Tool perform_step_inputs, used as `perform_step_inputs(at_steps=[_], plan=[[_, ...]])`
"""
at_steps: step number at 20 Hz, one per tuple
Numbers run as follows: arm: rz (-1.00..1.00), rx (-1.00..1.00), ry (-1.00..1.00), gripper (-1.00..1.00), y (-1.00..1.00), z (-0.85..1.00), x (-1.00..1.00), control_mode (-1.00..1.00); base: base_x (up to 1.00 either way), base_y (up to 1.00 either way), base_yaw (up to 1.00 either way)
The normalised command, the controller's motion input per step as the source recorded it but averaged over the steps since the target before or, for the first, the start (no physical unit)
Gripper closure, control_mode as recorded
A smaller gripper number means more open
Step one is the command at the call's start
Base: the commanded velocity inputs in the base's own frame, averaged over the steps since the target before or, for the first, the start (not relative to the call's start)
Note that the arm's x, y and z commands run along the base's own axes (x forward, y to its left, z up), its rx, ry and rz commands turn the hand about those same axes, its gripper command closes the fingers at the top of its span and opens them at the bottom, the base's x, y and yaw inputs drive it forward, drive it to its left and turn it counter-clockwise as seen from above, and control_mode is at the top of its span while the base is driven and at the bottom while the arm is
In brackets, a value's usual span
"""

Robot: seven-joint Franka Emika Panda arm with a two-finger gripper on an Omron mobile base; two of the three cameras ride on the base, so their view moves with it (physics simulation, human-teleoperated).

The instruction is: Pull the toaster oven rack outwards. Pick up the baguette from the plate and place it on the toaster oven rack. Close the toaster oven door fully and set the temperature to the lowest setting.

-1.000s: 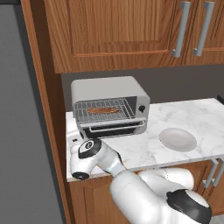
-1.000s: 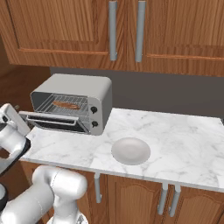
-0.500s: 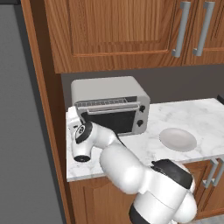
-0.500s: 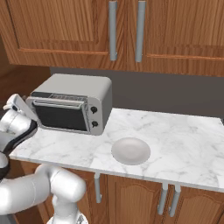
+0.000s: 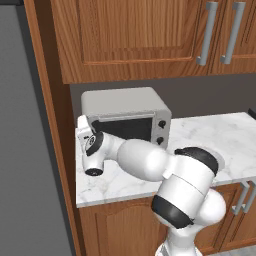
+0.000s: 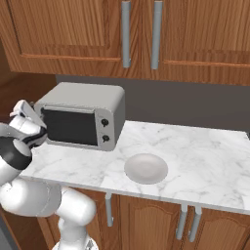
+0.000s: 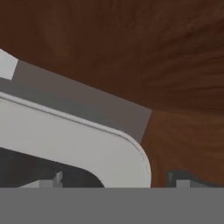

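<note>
Looking at the toaster oven [image 6: 83, 114], my landmark, I see a light-grey box on a marble counter [image 6: 195, 146] under wooden cabinets [image 6: 146, 34]. The toaster oven door [image 6: 71, 127] stands upright against the front and looks shut or very nearly so, its dark glass hiding the rack and the baguette; I judge both to be inside, though I cannot see them. The plate [image 6: 146, 168] sits bare on the counter, in front of the oven and to its right. My gripper [image 5: 84, 131] is at the oven's upper left front corner, jaws spread wide and holding nothing. Two black knobs [image 6: 103, 131] sit one above the other on the oven's right front panel. To finish well, I would first press the door's top edge flush, then cross to the knobs. Which knob sets temperature I cannot tell, so I would approach squarely, close lightly and turn slowly to its stop.
</note>
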Motion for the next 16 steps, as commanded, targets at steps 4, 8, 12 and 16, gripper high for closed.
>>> perform_step_inputs(at_steps=[4,8,12,16], plan=[[0.0,0.0,0.0,-1.0,0.07,0.09,0.34,-1.0,0.0,0.0,0.0],[0.0,0.0,0.0,-1.0,0.08,0.07,0.32,-1.0,0.0,0.0,0.0],[0.0,0.0,0.0,-1.0,0.05,0.18,0.11,-1.0,0.0,0.0,0.0],[0.0,0.0,0.0,-1.0,0.0,0.61,-0.43,-1.0,0.0,0.0,0.0]])
